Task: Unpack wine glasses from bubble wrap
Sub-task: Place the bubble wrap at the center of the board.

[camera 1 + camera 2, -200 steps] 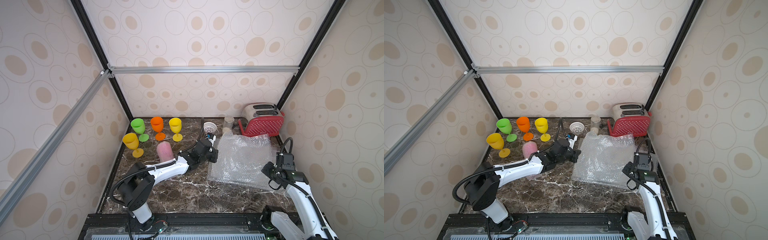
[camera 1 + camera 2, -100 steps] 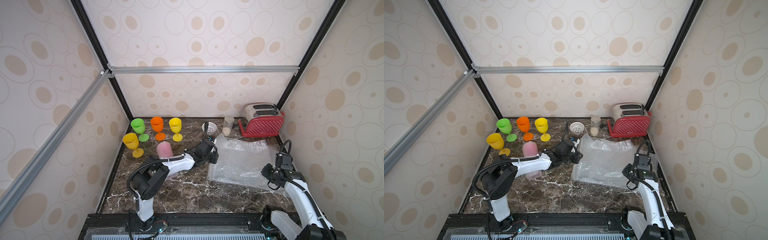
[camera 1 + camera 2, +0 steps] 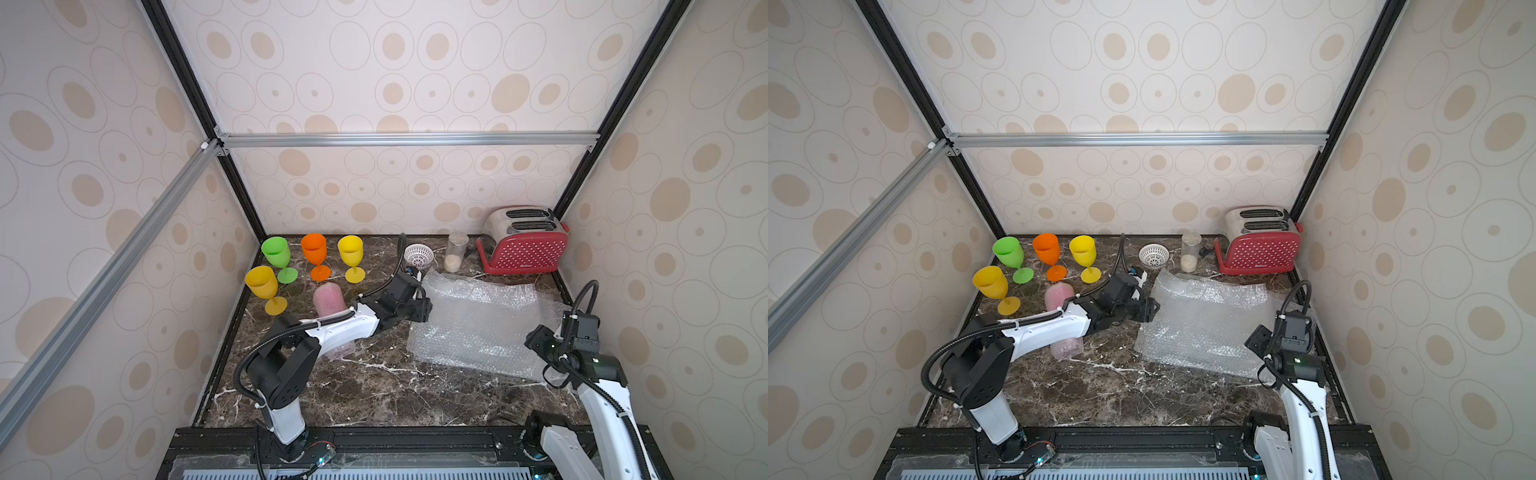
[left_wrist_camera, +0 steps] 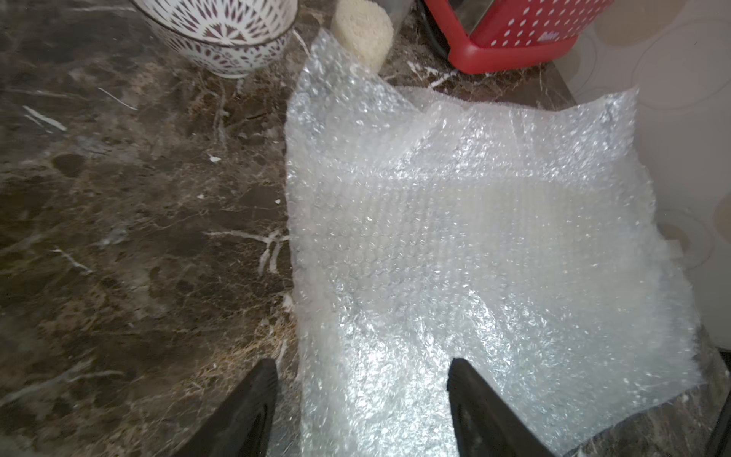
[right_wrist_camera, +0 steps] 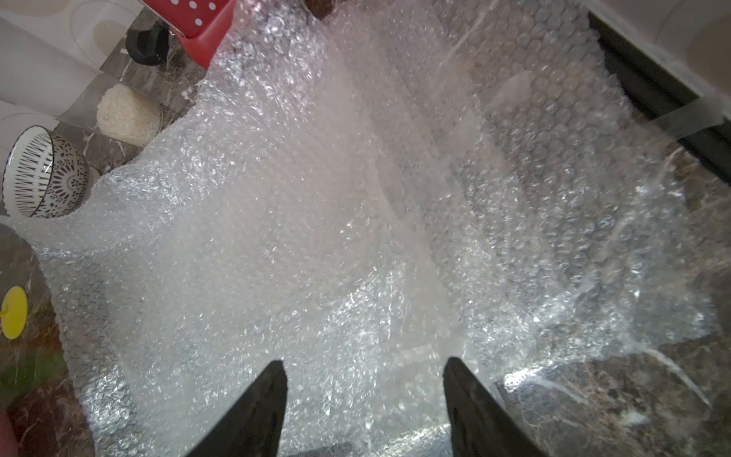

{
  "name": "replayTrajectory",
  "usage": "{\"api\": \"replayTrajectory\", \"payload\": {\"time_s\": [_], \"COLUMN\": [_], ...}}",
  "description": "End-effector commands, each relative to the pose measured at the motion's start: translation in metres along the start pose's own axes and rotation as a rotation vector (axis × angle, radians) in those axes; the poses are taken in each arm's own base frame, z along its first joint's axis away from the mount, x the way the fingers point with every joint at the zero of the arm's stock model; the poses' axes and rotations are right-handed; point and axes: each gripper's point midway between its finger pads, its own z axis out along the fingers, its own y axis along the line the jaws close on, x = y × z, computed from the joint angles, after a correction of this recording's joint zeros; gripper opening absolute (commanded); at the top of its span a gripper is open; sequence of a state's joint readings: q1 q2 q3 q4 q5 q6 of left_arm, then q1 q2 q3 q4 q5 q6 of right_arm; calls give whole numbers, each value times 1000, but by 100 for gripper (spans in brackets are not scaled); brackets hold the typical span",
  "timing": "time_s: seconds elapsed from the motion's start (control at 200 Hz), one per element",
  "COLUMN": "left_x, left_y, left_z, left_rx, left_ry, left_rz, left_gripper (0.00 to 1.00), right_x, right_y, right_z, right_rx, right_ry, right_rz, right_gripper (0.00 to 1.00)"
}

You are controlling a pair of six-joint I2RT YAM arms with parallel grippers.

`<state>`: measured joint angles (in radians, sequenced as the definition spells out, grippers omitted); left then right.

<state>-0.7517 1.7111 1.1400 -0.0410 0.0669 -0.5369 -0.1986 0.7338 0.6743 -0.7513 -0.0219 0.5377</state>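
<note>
Visibly, left gripper and right gripper gape over bubble wrap.

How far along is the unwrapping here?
Done: green glass, orange glass, rear yellow glass and front yellow glass stand bare. In hand: nothing; left gripper and right gripper are open at the flat bubble wrap. Left: pink glass lies wrapped under the left arm.

Overhead stereo pair, close wrist views

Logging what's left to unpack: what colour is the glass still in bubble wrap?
Pink. The wrapped glass shows best in a top view.
</note>
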Motion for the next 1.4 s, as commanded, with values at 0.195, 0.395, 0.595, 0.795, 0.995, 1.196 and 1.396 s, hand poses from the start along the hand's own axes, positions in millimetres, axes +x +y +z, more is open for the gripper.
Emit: {"api": "replayTrajectory", "payload": {"time_s": [0.195, 0.395, 0.595, 0.795, 0.995, 1.196, 1.396], "left_x": [-5, 16, 38, 53, 77, 94, 96], "left_y": [31, 56, 85, 112, 143, 167, 168], "left_z": [-52, -80, -110, -134, -140, -133, -115], "left_rx": [-64, -121, -191, -261, -325, -320, -279], "left_ry": [-53, -41, -66, -95, -70, -64, -41], "left_rz": [-6, -42, -123, -211, -303, -366, -369], "left_gripper": [72, 71, 71, 76, 78, 81, 68], "right_x": [7, 19, 38, 57, 70, 93, 108], "right_y": [33, 62, 85, 121, 158, 176, 182], "right_z": [-24, -42, -50, -42, -35, -21, -12], "right_rx": [-176, -316, -402, -482, -529, -539, -536], "right_ry": [71, 151, 212, 270, 311, 365, 413], "right_rz": [-37, -111, -197, -308, -398, -473, -481], "right_gripper": [65, 63, 63, 64, 63, 63, 62]}}
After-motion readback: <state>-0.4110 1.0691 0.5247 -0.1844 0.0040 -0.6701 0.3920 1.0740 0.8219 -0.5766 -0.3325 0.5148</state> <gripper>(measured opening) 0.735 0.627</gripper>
